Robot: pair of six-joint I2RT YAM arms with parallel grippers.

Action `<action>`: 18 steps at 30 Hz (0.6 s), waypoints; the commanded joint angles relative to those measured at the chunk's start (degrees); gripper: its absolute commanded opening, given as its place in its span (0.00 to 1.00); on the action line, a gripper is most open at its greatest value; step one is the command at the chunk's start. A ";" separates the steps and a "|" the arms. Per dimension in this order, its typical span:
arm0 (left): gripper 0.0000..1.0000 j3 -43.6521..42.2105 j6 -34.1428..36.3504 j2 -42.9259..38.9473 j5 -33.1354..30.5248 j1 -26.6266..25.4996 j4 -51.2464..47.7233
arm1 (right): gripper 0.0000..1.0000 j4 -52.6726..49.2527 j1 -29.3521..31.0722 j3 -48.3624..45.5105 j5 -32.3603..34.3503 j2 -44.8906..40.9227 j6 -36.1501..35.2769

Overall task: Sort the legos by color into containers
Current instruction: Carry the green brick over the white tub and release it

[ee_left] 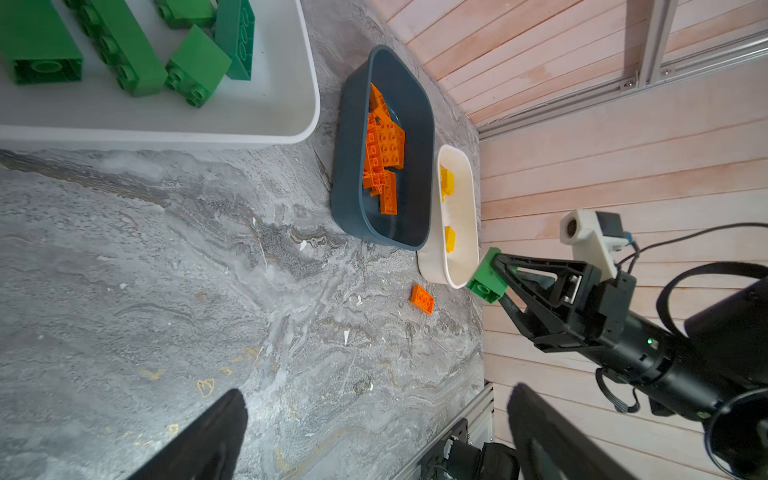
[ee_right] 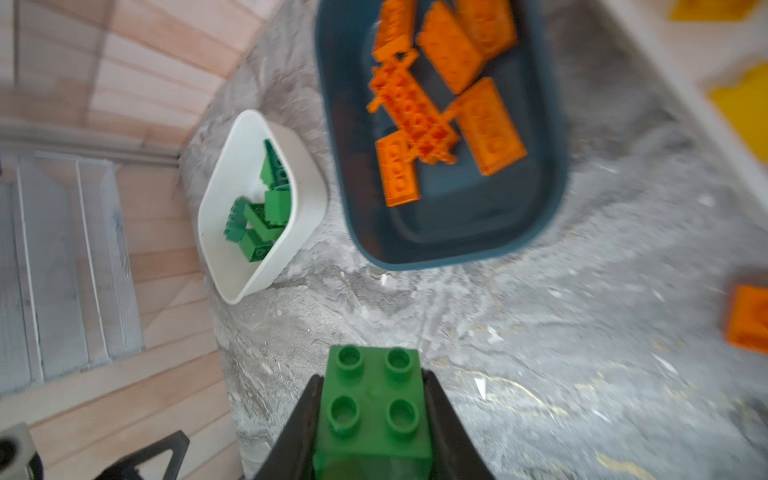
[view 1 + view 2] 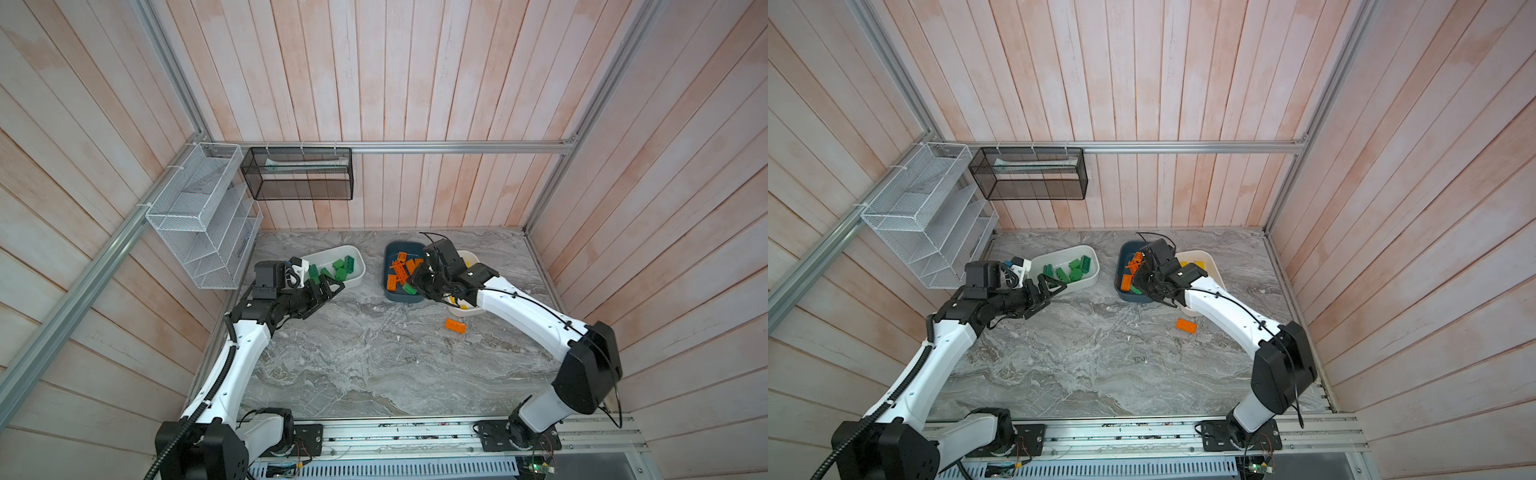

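Green square brick (image 2: 372, 411), studs facing the wrist camera, clamped between the fingers of my right tool (image 1: 498, 278) and lifted off the bench (image 3: 374, 365). In both top views it overlaps the near end of the teal tub (image 3: 385, 266), which holds orange bricks (image 3: 401, 270). Green bricks (image 3: 343, 266) lie in the white tub (image 3: 361, 270) beside my left tool (image 3: 328, 286), jaws wide apart and empty. One loose orange brick (image 3: 455, 325) lies on the bench near the second white tub (image 3: 467, 311), which holds yellow bricks (image 1: 446, 183).

The right gripper (image 3: 417, 286) held a green brick (image 3: 409, 288) over the near end of the teal tub (image 3: 388, 254). The left gripper (image 3: 334, 290), jaws apart, hung beside a white tub (image 3: 362, 267). An orange brick (image 3: 455, 325) lay on the counter (image 3: 374, 365).
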 commanded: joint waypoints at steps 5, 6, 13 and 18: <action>1.00 2.69 2.23 -1.87 -7.36 1.67 -5.07 | 0.22 15.14 3.26 15.74 -7.13 17.53 -20.29; 1.00 2.68 2.11 -1.97 -7.63 1.76 -5.07 | 0.22 15.31 3.47 18.87 -7.29 20.32 -21.43; 1.00 2.15 1.88 -2.49 -7.73 2.04 -5.44 | 0.22 14.37 3.91 34.83 -6.26 35.56 -25.69; 1.00 1.33 2.08 -2.31 -7.13 2.12 -5.37 | 0.26 8.50 3.91 45.10 -2.08 44.54 -28.67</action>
